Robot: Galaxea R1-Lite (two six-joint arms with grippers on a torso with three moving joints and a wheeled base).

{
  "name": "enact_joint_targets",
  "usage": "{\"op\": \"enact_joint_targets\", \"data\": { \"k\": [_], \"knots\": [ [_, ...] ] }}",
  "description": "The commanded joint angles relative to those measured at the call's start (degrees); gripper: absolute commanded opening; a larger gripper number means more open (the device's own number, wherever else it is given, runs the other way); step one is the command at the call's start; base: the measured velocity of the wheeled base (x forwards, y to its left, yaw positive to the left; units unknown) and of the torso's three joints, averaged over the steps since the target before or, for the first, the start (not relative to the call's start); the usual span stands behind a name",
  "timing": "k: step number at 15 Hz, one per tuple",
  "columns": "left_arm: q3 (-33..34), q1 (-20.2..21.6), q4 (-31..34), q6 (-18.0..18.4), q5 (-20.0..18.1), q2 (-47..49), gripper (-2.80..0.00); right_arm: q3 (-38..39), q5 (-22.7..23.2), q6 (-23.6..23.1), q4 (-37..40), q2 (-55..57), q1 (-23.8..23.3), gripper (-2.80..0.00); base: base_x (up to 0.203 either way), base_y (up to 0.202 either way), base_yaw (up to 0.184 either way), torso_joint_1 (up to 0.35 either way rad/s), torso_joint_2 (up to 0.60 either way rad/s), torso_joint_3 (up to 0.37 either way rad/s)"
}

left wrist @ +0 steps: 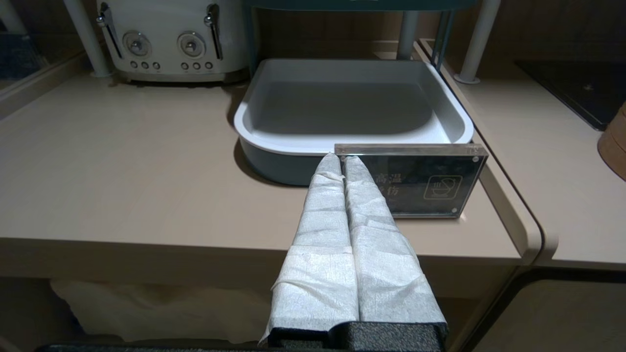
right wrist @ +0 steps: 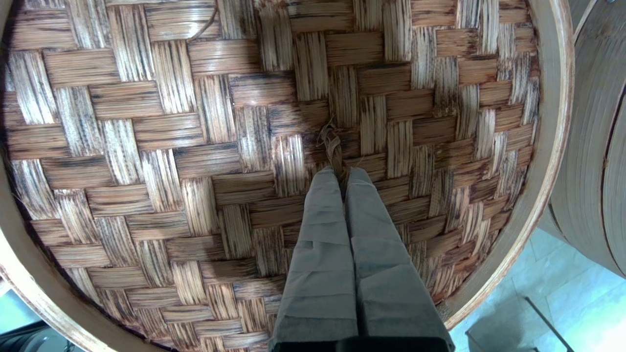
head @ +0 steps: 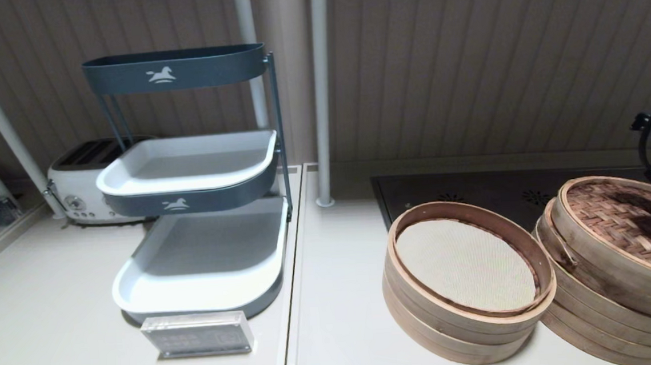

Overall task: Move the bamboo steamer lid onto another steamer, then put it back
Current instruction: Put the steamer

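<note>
From my seat a lot is cut off: in the head view the right arm shows only as black casing and cable at the frame edge, and the right hand (right wrist: 342, 171) itself I see only via its wrist cam, cloth-wrapped fingers (right wrist: 323, 220) pinched together on the small twisted loop (right wrist: 332, 144) at the centre of the large round lid w/ reddish-brown woven bamboo top and pale bentwood rim (head: 627, 230). That lid sits tilted on top of the wide stack of pale bamboo rings (head: 593, 318) at the right edge of the head view, partly out of frame; whether it is fully seated or lifted I can't tell, and anything under it is hidden. Just beside it, touching or nearly so, is the other pale bamboo steamer w/ cream cloth liner (head: 466, 264), uncovered. Left hand (left wrist: 342, 159) reaches level, low over the front edge of the beige surface (head: 41, 294), white-wrapped fingers pressed shut on nothing, tips in line w/ a clear acrylic sign block (left wrist: 420, 181) whose text is partly hidden. Behind: a grey-and-white three-tier tray rack (head: 196, 214), a cream toaster (head: 82, 182), a dark cooktop panel (head: 487, 197), ribbed wall panelling.
</note>
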Motion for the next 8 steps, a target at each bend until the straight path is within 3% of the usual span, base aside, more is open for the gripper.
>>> {"op": "enact_joint_targets", "data": {
  "k": [1,8],
  "knots": [
    [1.58,0.00,-0.03,0.01,0.02,-0.20,-2.80,-1.14,0.01,-0.13,0.33,0.71,0.14,-2.80,0.000,0.000,0.000,0.000,0.00,0.000],
    [1.58,0.00,-0.03,-0.06,0.00,-0.12,-2.80,-1.73,0.01,-0.10,0.43,0.64,0.62,-2.80,0.000,0.000,0.000,0.000,0.00,0.000]
  ]
}}
